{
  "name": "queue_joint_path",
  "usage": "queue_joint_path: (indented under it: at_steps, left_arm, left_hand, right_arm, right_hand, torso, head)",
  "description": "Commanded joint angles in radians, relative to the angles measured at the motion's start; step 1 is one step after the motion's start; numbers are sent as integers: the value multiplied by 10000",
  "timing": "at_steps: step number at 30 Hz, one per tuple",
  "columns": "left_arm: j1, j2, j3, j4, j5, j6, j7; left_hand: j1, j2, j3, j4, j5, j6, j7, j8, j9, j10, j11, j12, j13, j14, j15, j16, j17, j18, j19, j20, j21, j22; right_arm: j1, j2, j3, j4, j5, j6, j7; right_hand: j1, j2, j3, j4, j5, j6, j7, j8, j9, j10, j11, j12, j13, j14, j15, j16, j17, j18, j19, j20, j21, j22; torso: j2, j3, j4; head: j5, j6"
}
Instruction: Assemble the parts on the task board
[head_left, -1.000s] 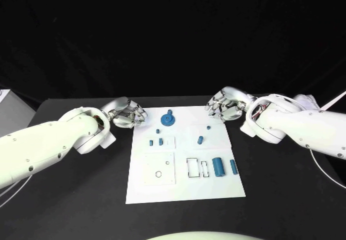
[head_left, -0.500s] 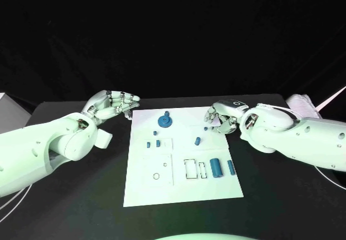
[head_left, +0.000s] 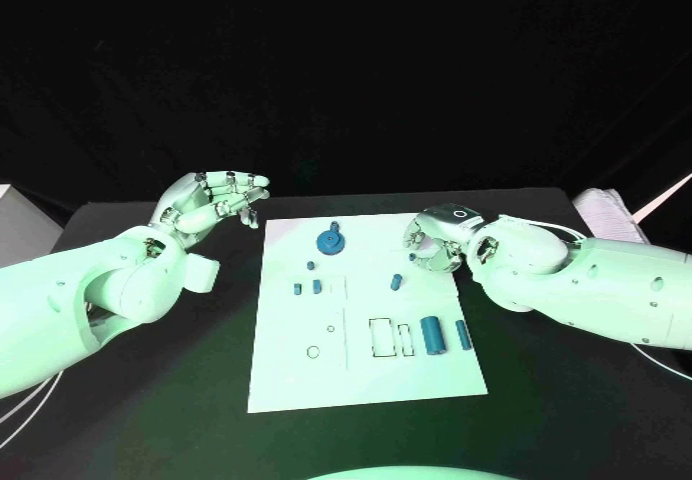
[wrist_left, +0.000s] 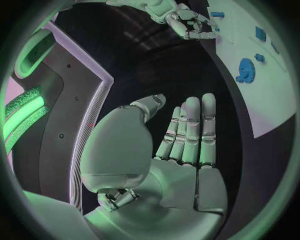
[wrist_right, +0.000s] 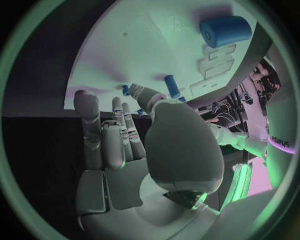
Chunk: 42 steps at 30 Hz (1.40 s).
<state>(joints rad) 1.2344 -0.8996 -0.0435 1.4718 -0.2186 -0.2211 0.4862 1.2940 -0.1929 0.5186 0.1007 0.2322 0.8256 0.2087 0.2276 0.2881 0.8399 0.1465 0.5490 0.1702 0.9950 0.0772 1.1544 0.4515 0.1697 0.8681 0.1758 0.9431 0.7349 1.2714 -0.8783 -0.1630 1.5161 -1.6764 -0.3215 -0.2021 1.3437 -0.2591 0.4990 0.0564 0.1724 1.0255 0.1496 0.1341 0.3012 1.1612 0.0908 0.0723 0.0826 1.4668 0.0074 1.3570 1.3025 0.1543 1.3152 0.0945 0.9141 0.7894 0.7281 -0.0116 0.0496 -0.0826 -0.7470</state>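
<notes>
The small blue plastic peg (head_left: 395, 283) stands near the middle of the flat white task board (head_left: 289, 385), just beside the right hand (head_left: 434, 240), which hovers at the board's far right edge with fingers loosely curled, holding nothing. The peg looks light, rigid and smooth, so it is best pinched across its sides. Its long axis seems to lean slightly. The left hand (head_left: 214, 202) hangs empty, fingers apart, off the board's far left corner.

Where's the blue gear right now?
In the head view, the blue gear lies on the task board near its far edge, left of centre, between both hands.
</notes>
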Motion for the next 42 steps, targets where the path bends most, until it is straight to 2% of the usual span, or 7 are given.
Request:
queue_joint_path:
  at_steps: [1, 3, 5, 23, 31, 37, 42]
  left_arm:
    - [0, -9, 9, 50, 308, -15, 319]
    - [0, -17, 9, 60, 318, -10, 306]
    - [0, -22, 9, 69, 324, 1, 290]
    - [0, -63, 9, 69, 363, 28, 116]
    - [0, -94, 9, 69, 384, 16, 51]
    - [0, -108, 9, 79, 390, 23, 25]
    - [1, -112, 9, 83, 394, 23, 15]
  left_hand:
    - [101, -33, -68, -16, -47, -12, 5, 55, 15, -15, -2, 34, 9, -61, -16, -35, -8, 152, 73, -19, -34, -7]
    - [113, -27, -72, -20, -46, -9, 8, 59, 17, -18, -2, 41, 10, -64, -17, -40, -12, 152, 77, -20, -43, -14]
    - [113, -27, -72, -20, -46, -9, 8, 59, 17, -18, -2, 41, 10, -64, -17, -40, -12, 152, 77, -20, -43, -14]
    - [130, -16, -79, -23, -45, -8, 11, 63, 19, -25, 0, 51, 11, -70, -17, -49, -19, 152, 85, -22, -58, -26]
    - [142, -7, -91, -23, -52, -14, 19, 63, 19, -32, 4, 62, 12, -72, -16, -56, -26, 152, 95, -23, -74, -39]
    - [142, -7, -91, -23, -52, -14, 19, 63, 19, -32, 4, 62, 12, -72, -16, -56, -26, 152, 95, -23, -74, -39]
    - [163, -6, -100, -33, -59, -20, 21, 63, 19, -38, 5, 72, 13, -69, -17, -60, -31, 152, 106, -25, -85, -49]
  right_arm:
    - [-54, 79, -6, -63, -399, 126, -212]
    - [-80, 148, -8, -143, -403, 161, -234]
    - [-100, 203, -10, -222, -405, 186, -263]
    - [-227, 460, -16, -465, -277, 279, -271]
    - [-302, 515, -17, -431, -14, 301, -248]
    - [-326, 542, -17, -401, -8, 378, -271]
    - [-336, 567, -17, -415, -58, 533, -281]
  right_hand:
    - [-15, 126, 113, 41, -57, 86, -34, 41, 21, 123, -11, 61, 17, 611, 33, 91, 73, -210, 107, -2, 259, 300]
    - [-7, 172, 241, 63, -138, 162, -60, 87, 53, 228, -31, 71, 27, 621, 16, 168, 126, -234, 140, -13, 432, 499]
    - [5, 188, 438, 84, -522, 196, -68, 109, 78, 294, -49, 48, 24, 625, 9, 251, 184, -257, 159, -25, 609, 712]
    - [-17, 380, 985, 64, -562, 677, -231, 474, 341, 879, -230, 137, 134, 647, -141, 542, 412, -333, 251, -121, 1214, 1449]
    - [-66, 386, 999, 74, -615, 690, -242, 507, 383, 935, -250, 131, 153, 648, -157, 573, 437, -346, 259, -134, 1283, 1538]
    - [147, 509, 1170, -165, -505, 774, -268, 635, 518, 1087, -305, 113, 215, 647, -211, 640, 481, -365, 265, -188, 1442, 1743]
    - [332, 617, 1321, -421, -650, 813, -257, 709, 614, 1162, -310, 70, 250, 643, -225, 672, 489, -380, 249, -218, 1572, 1907]
  torso:
    - [7, 2, -21]
    - [10, 6, -24]
    - [5, 7, -16]
    - [-2, 14, -16]
    - [-4, 8, -6]
    - [-5, 0, -14]
    - [-9, -4, -13]
  head:
    - [39, -8]
    - [48, -1]
    - [36, -2]
    - [34, -79]
    - [27, -105]
    - [32, -129]
    - [49, -149]
